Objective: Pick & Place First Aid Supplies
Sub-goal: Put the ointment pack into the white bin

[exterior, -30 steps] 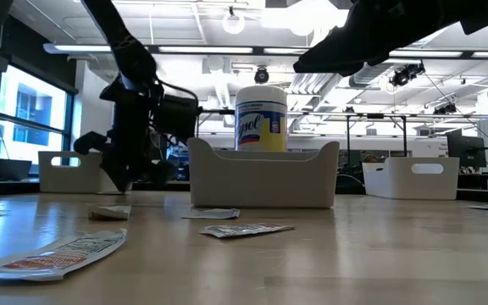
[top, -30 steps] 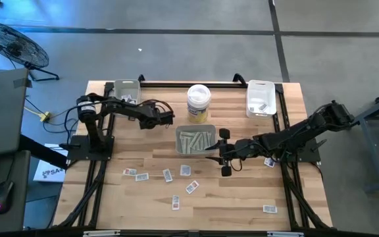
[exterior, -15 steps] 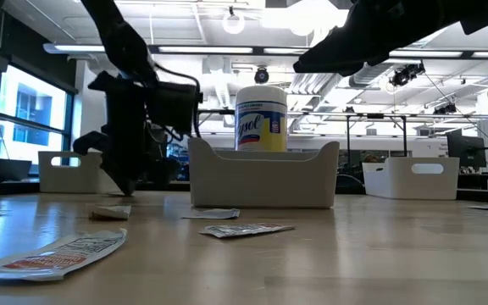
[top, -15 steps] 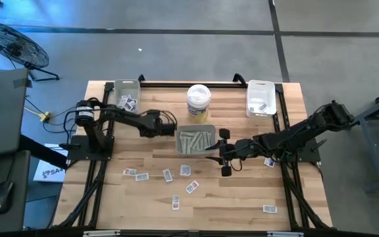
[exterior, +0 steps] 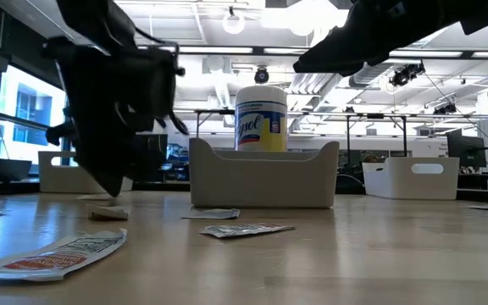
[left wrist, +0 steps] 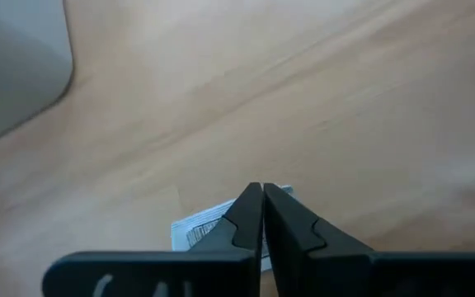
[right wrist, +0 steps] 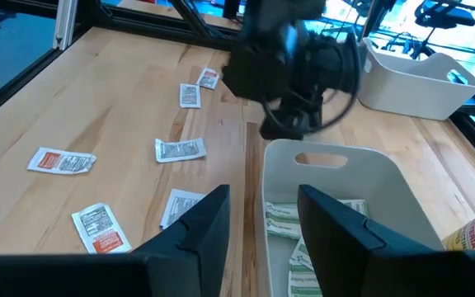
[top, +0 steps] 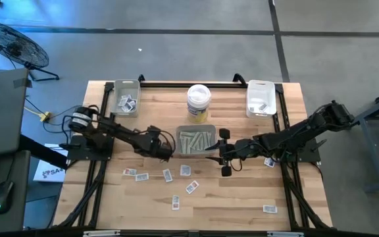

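Hovering with clenched, empty fingers, the left gripper (top: 166, 151) aims at packets (top: 168, 175) lying at its six o'clock, while the right gripper (top: 224, 152), released, waits beside the tray (top: 196, 141).

Grey concrete floor (top: 176, 46) all around the wooden tabletop (top: 235, 197), a fan (top: 8, 43) standing off to one side, bright ceiling lights (exterior: 231, 21) overhead, windows (exterior: 28, 114) glowing behind.
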`<state>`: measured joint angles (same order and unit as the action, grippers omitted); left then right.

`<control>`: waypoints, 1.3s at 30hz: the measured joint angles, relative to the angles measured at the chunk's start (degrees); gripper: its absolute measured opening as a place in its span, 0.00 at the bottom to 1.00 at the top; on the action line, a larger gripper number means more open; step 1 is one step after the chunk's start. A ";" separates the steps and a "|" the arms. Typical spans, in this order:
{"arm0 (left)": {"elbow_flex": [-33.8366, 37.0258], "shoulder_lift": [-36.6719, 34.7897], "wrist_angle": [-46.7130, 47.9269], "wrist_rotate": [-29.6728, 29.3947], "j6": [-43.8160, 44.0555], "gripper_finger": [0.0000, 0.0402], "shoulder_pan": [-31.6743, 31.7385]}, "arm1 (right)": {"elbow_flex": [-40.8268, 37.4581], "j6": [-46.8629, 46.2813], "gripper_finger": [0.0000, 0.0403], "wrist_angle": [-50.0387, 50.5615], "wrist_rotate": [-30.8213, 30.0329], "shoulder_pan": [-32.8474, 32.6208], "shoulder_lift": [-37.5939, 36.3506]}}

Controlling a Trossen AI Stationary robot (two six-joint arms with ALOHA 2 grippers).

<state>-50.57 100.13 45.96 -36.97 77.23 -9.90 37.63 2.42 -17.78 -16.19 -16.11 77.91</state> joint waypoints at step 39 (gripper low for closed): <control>10.93 -3.66 -16.39 -4.25 2.49 0.28 -2.97 | 0.00 -0.02 0.34 0.87 0.02 0.01 0.00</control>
<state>-39.64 96.48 29.57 -41.22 79.72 -12.86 37.63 2.39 -16.91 -16.16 -16.10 77.91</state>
